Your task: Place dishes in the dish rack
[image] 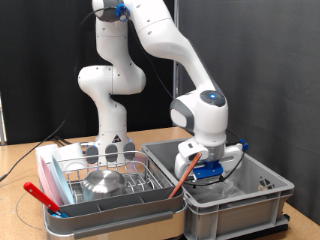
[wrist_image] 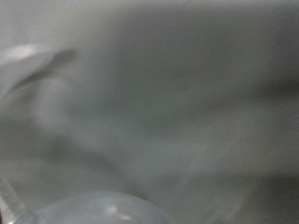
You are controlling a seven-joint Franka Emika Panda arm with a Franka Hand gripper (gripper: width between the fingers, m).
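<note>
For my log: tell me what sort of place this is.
Probably a robot lab test bench: a Franka arm bolted to a wooden table, black curtains behind, a staged dish rack and grey bin.

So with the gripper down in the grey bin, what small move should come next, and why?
Probably a small further descent with a slight re-aim. In the exterior view the gripper hangs low inside the grey bin, while the steel bowl already lies in the dish rack. The wrist view shows only blurred grey and clear glassy curves, so no grasp is confirmed.
</note>
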